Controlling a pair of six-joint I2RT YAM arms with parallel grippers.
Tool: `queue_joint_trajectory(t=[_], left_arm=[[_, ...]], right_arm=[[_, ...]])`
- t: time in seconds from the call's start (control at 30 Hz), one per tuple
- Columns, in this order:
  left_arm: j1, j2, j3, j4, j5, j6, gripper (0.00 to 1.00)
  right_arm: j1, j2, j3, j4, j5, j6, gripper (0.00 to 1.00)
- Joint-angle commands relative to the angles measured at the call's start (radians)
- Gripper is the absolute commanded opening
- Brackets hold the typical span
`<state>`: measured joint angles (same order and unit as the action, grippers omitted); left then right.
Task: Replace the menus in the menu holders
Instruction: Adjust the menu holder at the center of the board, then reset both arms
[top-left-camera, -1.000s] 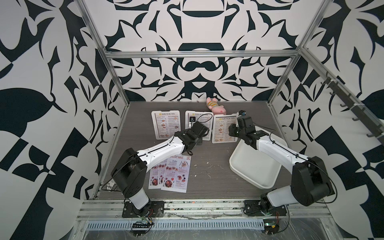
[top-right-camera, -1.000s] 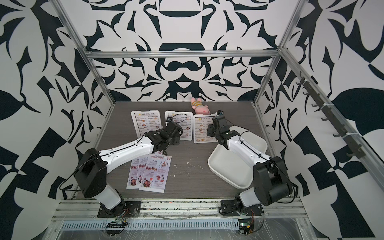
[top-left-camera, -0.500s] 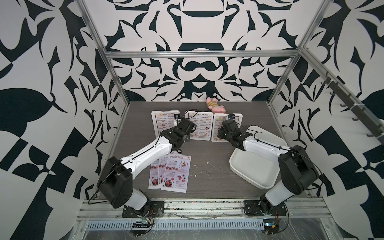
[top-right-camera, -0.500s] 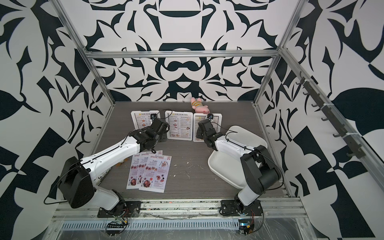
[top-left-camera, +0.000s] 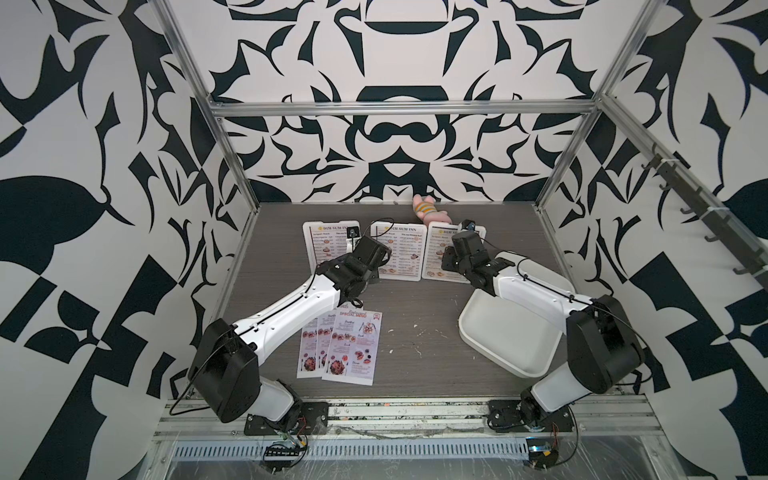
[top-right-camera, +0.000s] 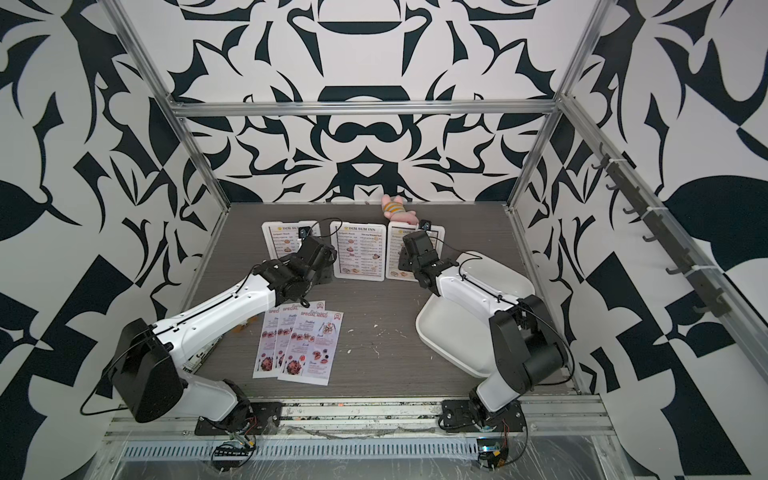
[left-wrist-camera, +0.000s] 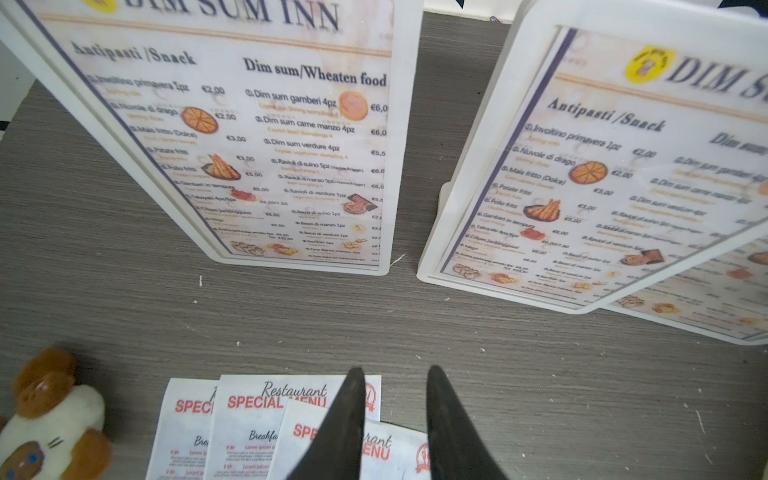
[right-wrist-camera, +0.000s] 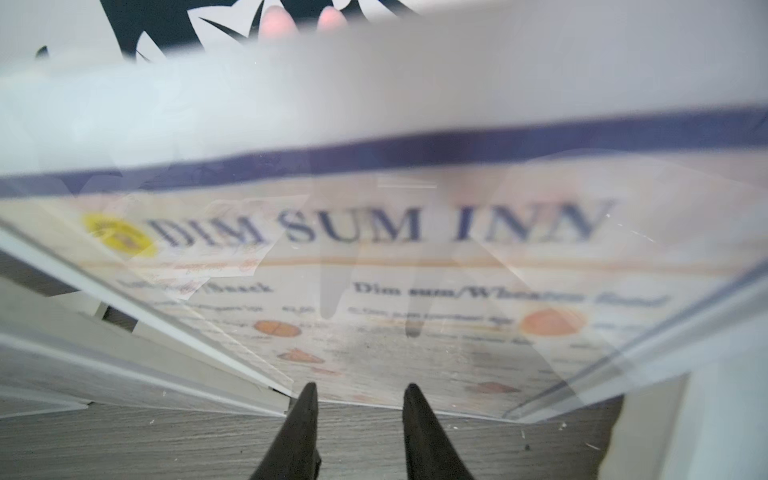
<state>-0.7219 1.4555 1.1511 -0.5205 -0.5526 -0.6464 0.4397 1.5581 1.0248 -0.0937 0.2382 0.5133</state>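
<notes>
Three white menu holders stand in a row at the back, left (top-left-camera: 322, 245), middle (top-left-camera: 401, 255) and right (top-left-camera: 436, 253), each with a DIM SUM INN menu (left-wrist-camera: 266, 137) inside. Three pink SPECIAL MENU sheets (top-left-camera: 345, 347) lie fanned out flat near the front left. My left gripper (top-left-camera: 374, 272) hovers open in front of the gap between the left and middle holders, its fingers (left-wrist-camera: 436, 399) holding nothing. My right gripper (right-wrist-camera: 360, 386) is open and low over the table, tips close to the foot of the right holder (right-wrist-camera: 374, 257).
A large white tray (top-left-camera: 515, 332) lies under my right forearm at the right. A pink plush toy (top-left-camera: 428, 210) rests against the back wall. A brown-and-white plush (left-wrist-camera: 50, 419) sits beside the pink sheets, under my left arm. Small crumbs dot the grey table (top-left-camera: 415, 316).
My left gripper has swung left, from in front of the middle holder to the gap beside the left one. My right gripper has moved slightly left, still at the right holder.
</notes>
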Motion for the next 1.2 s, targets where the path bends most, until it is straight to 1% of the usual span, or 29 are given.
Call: queue_joint_trajectory(t=[0.0, 0.07, 0.1, 0.23, 0.33, 0.4, 0.43, 0.5, 0.53, 0.57, 0.6, 0.63, 0.67, 0.7, 0.73, 0.8, 0.83, 0.87, 0.9, 0.93, 0.97, 1.0, 1.07, 1.13, 1.17], left_arm=[[0.004, -0.014, 0.008, -0.025, 0.015, 0.011, 0.29], [0.004, -0.017, 0.013, -0.029, 0.017, 0.011, 0.28], [0.004, -0.020, 0.013, -0.030, 0.019, 0.011, 0.29], [0.004, -0.031, 0.019, -0.039, 0.006, 0.024, 0.29], [0.010, -0.040, 0.023, -0.046, -0.019, 0.054, 0.31], [0.032, -0.044, 0.026, -0.049, -0.016, 0.079, 0.36], [0.047, -0.045, 0.029, -0.047, -0.008, 0.096, 0.42], [0.092, -0.054, 0.040, -0.063, -0.004, 0.133, 0.65], [0.113, -0.062, 0.044, -0.070, -0.013, 0.156, 0.74], [0.130, -0.071, 0.045, -0.075, -0.031, 0.172, 0.83], [0.155, -0.086, 0.040, -0.081, -0.064, 0.182, 1.00], [0.188, -0.104, 0.024, -0.078, -0.086, 0.194, 0.99], [0.228, -0.122, -0.003, -0.062, -0.106, 0.204, 0.99], [0.290, -0.144, -0.050, -0.023, -0.119, 0.218, 0.99], [0.373, -0.162, -0.098, 0.021, -0.114, 0.218, 0.99], [0.529, -0.173, -0.195, 0.136, -0.063, 0.223, 0.99], [0.589, -0.174, -0.254, 0.216, -0.056, 0.234, 0.99], [0.615, -0.173, -0.317, 0.304, -0.084, 0.255, 0.99], [0.628, -0.174, -0.396, 0.446, -0.139, 0.304, 0.99], [0.628, -0.173, -0.461, 0.564, -0.167, 0.374, 1.00], [0.627, -0.160, -0.499, 0.630, -0.161, 0.409, 0.99], [0.628, -0.138, -0.524, 0.666, -0.167, 0.415, 0.99], [0.628, -0.110, -0.574, 0.774, -0.145, 0.455, 0.98], [0.634, -0.084, -0.663, 0.966, -0.075, 0.488, 0.99], [0.642, -0.063, -0.697, 1.090, -0.022, 0.515, 0.99]], right_arm=[[-0.056, -0.024, 0.006, -0.018, -0.026, -0.063, 0.33], [-0.079, -0.012, 0.012, -0.005, -0.035, -0.085, 0.33], [-0.091, -0.005, 0.016, 0.002, -0.083, -0.093, 0.33], [-0.102, -0.004, 0.038, 0.002, -0.107, -0.119, 0.35], [-0.102, -0.049, 0.041, -0.039, -0.118, -0.125, 0.36], [-0.101, -0.097, 0.028, -0.077, -0.119, -0.129, 0.40], [-0.102, -0.118, 0.017, -0.098, -0.116, -0.132, 0.46], [-0.103, -0.177, -0.026, -0.131, -0.099, -0.147, 0.64], [-0.105, -0.209, -0.058, -0.131, -0.066, -0.165, 0.80], [-0.107, -0.235, -0.085, -0.132, -0.012, -0.182, 0.88], [-0.109, -0.266, -0.113, -0.133, 0.027, -0.203, 0.95], [-0.114, -0.297, -0.142, -0.122, 0.040, -0.226, 0.99], [-0.125, -0.322, -0.167, -0.108, 0.045, -0.243, 0.99], [-0.146, -0.353, -0.208, -0.069, 0.051, -0.268, 0.99], [-0.170, -0.377, -0.269, -0.001, 0.052, -0.311, 0.99], [-0.208, -0.403, -0.382, 0.149, 0.057, -0.406, 0.99], [-0.214, -0.409, -0.451, 0.237, 0.084, -0.457, 0.99], [-0.214, -0.413, -0.496, 0.324, 0.110, -0.492, 0.99], [-0.217, -0.412, -0.553, 0.409, 0.126, -0.514, 0.99], [-0.226, -0.407, -0.603, 0.482, 0.126, -0.509, 0.99], [-0.241, -0.401, -0.631, 0.531, 0.104, -0.504, 0.99], [-0.248, -0.387, -0.666, 0.598, 0.095, -0.504, 0.99], [-0.256, -0.327, -0.728, 0.780, 0.100, -0.504, 0.99], [-0.260, -0.242, -0.732, 0.882, 0.086, -0.517, 0.99], [-0.260, -0.221, -0.719, 0.885, 0.076, -0.524, 0.99]])
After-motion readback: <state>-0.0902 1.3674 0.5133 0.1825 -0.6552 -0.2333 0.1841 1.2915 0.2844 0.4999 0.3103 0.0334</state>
